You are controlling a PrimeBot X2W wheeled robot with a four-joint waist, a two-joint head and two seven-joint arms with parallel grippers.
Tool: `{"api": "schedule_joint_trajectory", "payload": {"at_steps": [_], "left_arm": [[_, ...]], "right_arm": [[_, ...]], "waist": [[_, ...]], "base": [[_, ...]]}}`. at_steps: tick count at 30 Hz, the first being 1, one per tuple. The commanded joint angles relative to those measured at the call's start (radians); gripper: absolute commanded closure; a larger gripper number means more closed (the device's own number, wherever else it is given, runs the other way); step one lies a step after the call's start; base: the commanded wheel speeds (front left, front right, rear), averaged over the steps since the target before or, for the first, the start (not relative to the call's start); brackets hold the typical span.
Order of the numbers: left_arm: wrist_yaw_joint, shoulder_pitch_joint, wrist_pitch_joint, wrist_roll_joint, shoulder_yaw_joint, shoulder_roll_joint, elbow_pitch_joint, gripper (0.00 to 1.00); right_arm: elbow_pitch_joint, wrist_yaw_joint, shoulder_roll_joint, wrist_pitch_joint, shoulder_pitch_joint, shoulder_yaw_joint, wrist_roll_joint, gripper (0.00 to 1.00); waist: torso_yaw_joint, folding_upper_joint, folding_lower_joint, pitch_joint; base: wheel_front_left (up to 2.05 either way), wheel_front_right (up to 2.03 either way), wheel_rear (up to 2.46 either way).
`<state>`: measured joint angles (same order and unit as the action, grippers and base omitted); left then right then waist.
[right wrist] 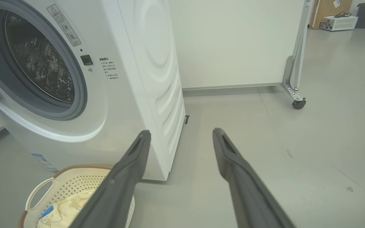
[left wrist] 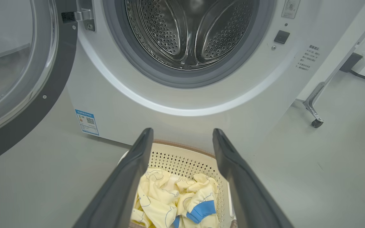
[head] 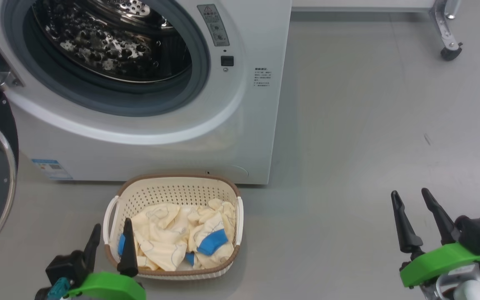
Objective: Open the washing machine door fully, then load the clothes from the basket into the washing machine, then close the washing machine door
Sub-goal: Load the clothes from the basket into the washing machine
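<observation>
Now big white front-load washing machine [head: 244, 104] has black-rimmed round glass door [head: 8, 125] open; cream perforated plastic basket [head: 177, 178] w/ pale yellow clothes [head: 169, 233] just in front. Left gripper [head: 112, 225] at basket, right gripper [head: 410, 193] well apart, both claws spread, empty.

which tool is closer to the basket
Left. The left tool is open at the basket's near-left corner, one finger overlapping its rim in the head view. The right tool is open well off to the basket's right.
</observation>
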<state>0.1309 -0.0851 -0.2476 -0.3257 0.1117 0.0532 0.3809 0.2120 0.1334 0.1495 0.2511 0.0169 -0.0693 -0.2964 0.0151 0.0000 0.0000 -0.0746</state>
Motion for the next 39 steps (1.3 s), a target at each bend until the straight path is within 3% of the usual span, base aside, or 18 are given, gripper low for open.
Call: {"api": "schedule_joint_trajectory", "payload": {"at_steps": [1, 12, 18, 22, 39], "left_arm": [[0.0, -0.061, -0.014, 0.016, -0.033, 0.012, -0.017, 0.0], [-0.021, -0.197, -0.014, 0.061, -0.038, 0.008, 0.138, 0.0], [-0.024, -0.329, 0.013, 0.029, -0.059, 0.02, 0.277, 0.0], [-0.057, -0.422, 0.067, 0.022, -0.078, 0.046, 0.381, 0.0], [-0.074, -0.725, 0.238, -0.034, -0.124, 0.19, 0.788, 0.0]], "right_arm": [[-0.037, -0.003, 0.029, 0.011, -0.044, -0.018, -0.004, 0.0], [-0.056, -0.003, 0.044, 0.011, -0.112, -0.018, -0.016, 0.0], [-0.068, -0.003, 0.031, 0.011, -0.165, -0.024, -0.024, 0.0], [-0.073, -0.003, 0.015, 0.011, -0.201, -0.017, -0.022, 0.0], [-0.097, -0.003, -0.011, 0.011, -0.282, -0.053, -0.03, 0.0]], "waist": [[-0.009, 0.0, 0.0, -0.041], [-0.07, 0.0, 0.0, -0.242], [-0.126, 0.0, 0.0, -0.371], [-0.165, 0.0, 0.0, -0.45], [-0.308, 0.0, 0.0, -0.673]], "base": [[0.0, 0.0, 0.0], [0.0, 0.0, 0.0], [0.0, 0.0, 0.0], [0.0, 0.0, 0.0], [0.0, 0.0, 0.0]]}}
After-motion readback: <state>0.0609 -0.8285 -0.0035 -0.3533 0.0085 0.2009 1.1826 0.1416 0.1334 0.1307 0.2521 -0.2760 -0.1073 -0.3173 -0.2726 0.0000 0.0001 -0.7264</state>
